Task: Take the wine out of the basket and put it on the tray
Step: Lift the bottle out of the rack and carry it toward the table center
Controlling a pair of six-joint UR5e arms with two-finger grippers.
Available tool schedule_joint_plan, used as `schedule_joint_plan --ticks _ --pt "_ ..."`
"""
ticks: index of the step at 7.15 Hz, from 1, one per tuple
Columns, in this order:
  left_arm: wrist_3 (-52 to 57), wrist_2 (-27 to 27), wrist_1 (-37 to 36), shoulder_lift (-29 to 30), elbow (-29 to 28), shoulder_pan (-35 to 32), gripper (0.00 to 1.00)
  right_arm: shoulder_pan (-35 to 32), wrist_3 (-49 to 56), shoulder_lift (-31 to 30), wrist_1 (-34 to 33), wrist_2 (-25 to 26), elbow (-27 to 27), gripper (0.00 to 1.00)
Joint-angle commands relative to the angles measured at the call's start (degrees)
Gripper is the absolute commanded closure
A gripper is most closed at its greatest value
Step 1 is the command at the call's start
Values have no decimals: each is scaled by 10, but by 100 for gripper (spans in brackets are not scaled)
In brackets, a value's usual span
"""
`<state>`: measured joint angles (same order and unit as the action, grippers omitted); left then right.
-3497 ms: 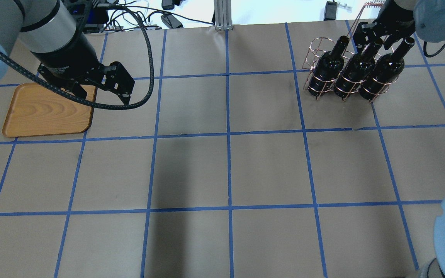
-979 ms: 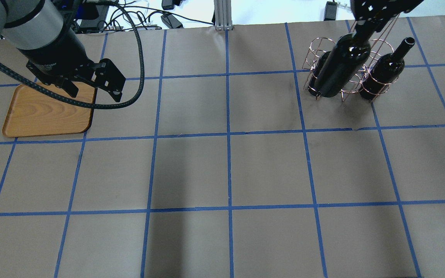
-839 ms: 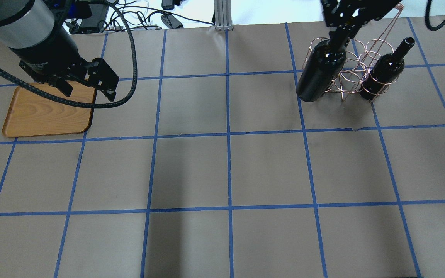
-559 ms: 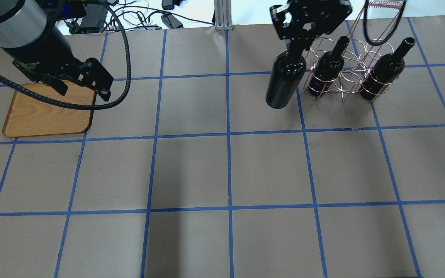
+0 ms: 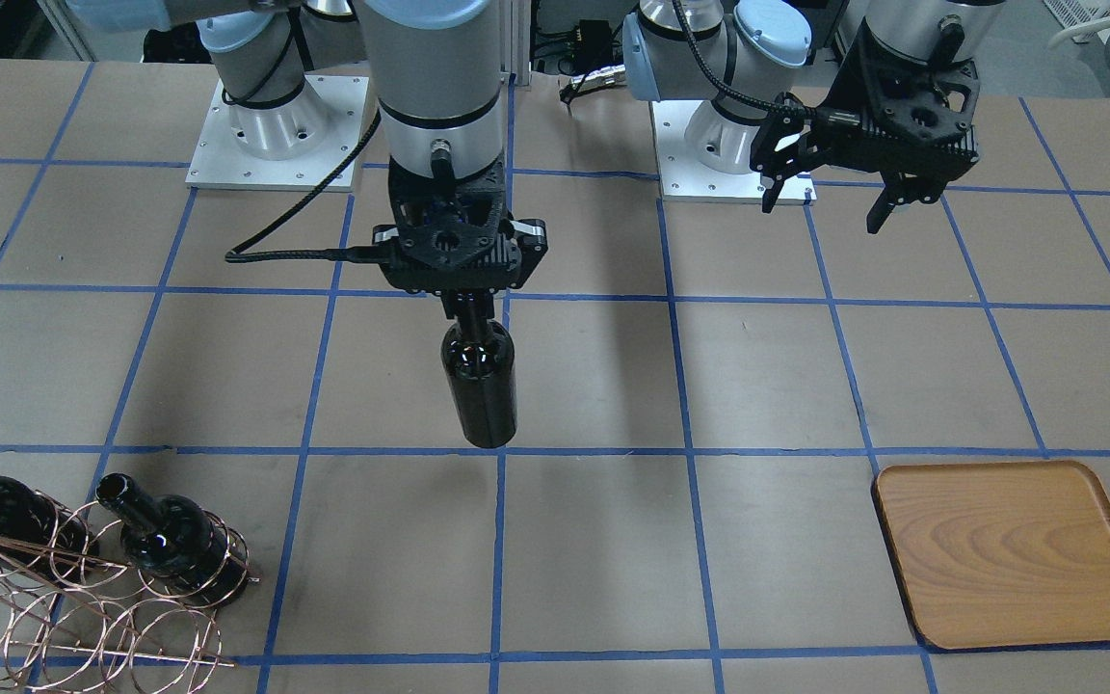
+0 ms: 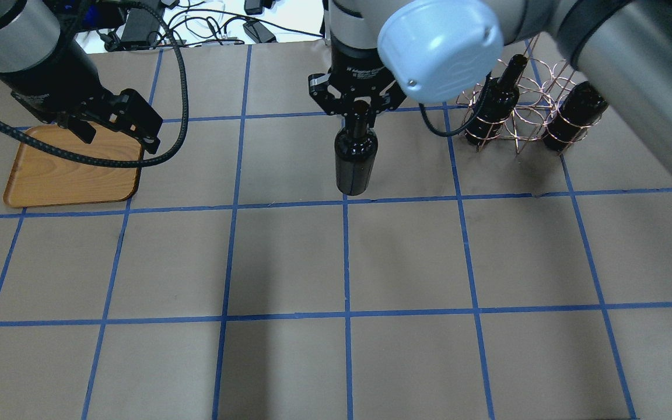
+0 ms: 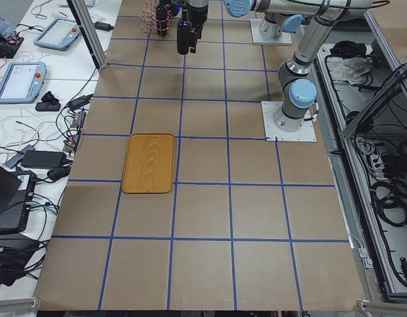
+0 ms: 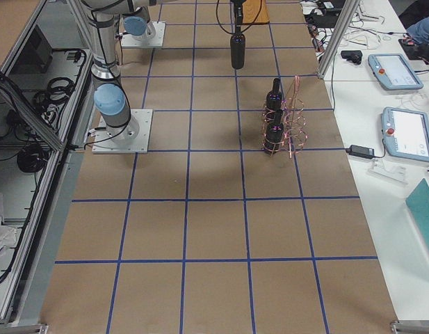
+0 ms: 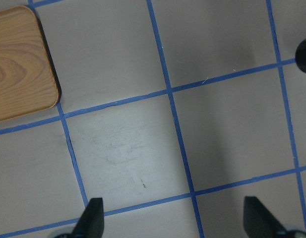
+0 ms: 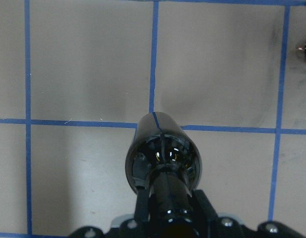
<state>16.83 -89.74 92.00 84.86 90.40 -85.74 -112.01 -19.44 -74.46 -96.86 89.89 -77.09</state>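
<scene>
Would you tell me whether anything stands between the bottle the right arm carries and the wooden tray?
Nothing lies on the table between the wine and the tray; only the open left gripper hovers beside the tray on the bottle's side.

Three black wine bottles [image 5: 483, 386], one copper wire basket [image 5: 83, 617], one honey-brown wooden tray [image 5: 1013, 554]

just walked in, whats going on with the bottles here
The right arm's hand grips a glossy near-black glass wine bottle by the neck, hanging upright over the middle of the table, clear of the copper wire-ring basket. Two more dark bottles stand in that basket. The left hand is open near the honey-brown wooden tray, which has nothing on it.
</scene>
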Motion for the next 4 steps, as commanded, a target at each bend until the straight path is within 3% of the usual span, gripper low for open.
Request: schedule_joint_plan --ticks 1,4 --pt "0 0 1 0 0 0 0 -28 -32 21 -18 0 -7 100" --pt "-2 1 1 0 0 0 0 -43 -56 31 -33 0 -28 100"
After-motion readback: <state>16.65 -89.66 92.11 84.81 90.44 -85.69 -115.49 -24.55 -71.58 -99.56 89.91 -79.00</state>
